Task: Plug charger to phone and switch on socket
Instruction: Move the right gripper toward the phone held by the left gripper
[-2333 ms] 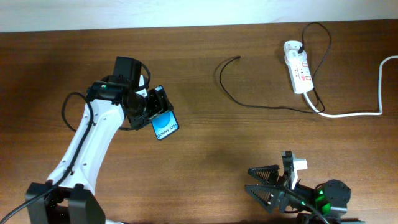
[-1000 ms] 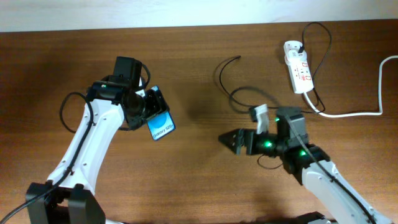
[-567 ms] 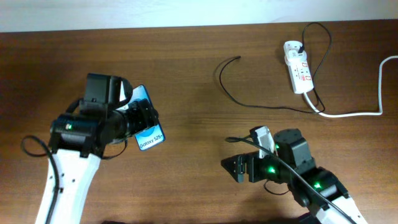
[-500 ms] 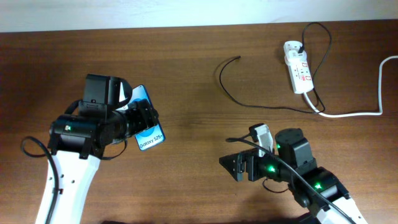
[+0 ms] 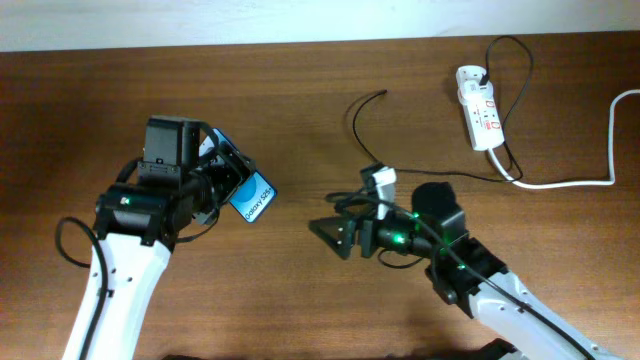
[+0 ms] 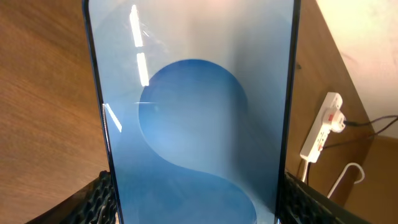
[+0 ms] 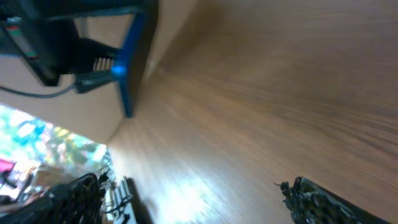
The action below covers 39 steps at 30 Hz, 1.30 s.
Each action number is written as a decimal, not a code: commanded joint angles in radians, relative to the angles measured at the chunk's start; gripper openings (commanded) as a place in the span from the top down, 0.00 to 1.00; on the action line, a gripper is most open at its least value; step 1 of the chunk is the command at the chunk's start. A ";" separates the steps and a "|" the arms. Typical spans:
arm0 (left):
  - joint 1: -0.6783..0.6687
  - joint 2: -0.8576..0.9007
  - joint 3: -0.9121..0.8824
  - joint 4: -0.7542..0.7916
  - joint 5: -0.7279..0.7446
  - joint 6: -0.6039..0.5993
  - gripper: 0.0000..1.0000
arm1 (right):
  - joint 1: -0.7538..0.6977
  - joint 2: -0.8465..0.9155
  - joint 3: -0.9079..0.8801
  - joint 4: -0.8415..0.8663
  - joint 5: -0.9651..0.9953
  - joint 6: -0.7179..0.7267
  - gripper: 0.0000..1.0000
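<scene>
My left gripper (image 5: 228,180) is shut on the phone (image 5: 250,199), a black-framed smartphone with a bright blue screen, and holds it above the table at the left. In the left wrist view the phone (image 6: 193,118) fills the frame between my fingers. The charger (image 5: 375,150), a thin black cable, lies loose at the back middle, its plug tip (image 5: 384,93) free. The socket (image 5: 479,120), a white strip with red switches, lies at the back right and shows in the left wrist view (image 6: 321,127). My right gripper (image 5: 335,233) is open and empty, pointing left toward the phone (image 7: 134,59).
A thick white lead (image 5: 590,165) runs from the socket to the right edge. The wooden table (image 5: 320,290) ends at a pale wall along the back. My right arm (image 5: 470,275) crosses the front right.
My right gripper has swung up and left toward the table's middle. My left gripper has lifted the phone slightly back and left.
</scene>
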 commanded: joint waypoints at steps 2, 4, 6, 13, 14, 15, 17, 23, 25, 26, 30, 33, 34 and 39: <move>0.003 0.060 -0.001 0.012 0.005 -0.066 0.60 | 0.101 0.027 0.010 0.080 0.143 0.004 0.01; 0.003 0.094 -0.001 0.013 0.031 -0.066 0.60 | 0.144 0.027 0.010 0.121 0.232 0.027 0.02; -0.002 0.111 -0.001 0.014 0.039 -0.065 0.60 | 0.165 0.030 0.010 0.121 0.322 0.077 0.02; -0.049 0.119 -0.001 0.057 0.038 -0.099 0.59 | 0.182 0.227 0.010 0.402 0.366 0.273 0.16; -0.054 0.119 -0.001 0.066 0.038 -0.099 0.59 | 0.182 0.256 0.010 0.444 0.365 0.294 0.17; -0.057 0.119 -0.001 0.069 0.038 -0.102 0.59 | 0.182 0.284 0.010 0.487 0.362 0.296 0.20; -0.058 0.119 -0.001 0.069 0.038 -0.103 0.59 | 0.200 0.315 0.010 0.541 0.366 0.295 0.23; -0.074 0.119 -0.001 0.084 0.039 -0.110 0.58 | 0.250 0.317 0.010 0.566 0.473 0.295 0.34; -0.089 0.119 -0.001 0.090 0.039 -0.110 0.58 | 0.261 0.317 0.010 0.566 0.518 0.295 0.35; -0.091 0.119 -0.001 0.091 0.039 -0.110 0.58 | 0.264 0.317 0.010 0.573 0.526 0.295 0.36; -0.095 0.119 -0.001 0.095 0.039 -0.110 0.58 | 0.266 0.317 0.011 0.592 0.529 0.295 0.42; -0.096 0.119 -0.001 0.095 0.053 -0.140 0.58 | 0.266 0.317 0.011 0.592 0.528 0.295 0.49; -0.100 0.119 -0.001 0.095 0.058 -0.162 0.58 | 0.266 0.317 0.011 0.592 0.528 0.295 0.49; -0.118 0.119 -0.001 0.105 0.070 -0.224 0.58 | 0.266 0.317 0.011 0.602 0.529 0.295 0.49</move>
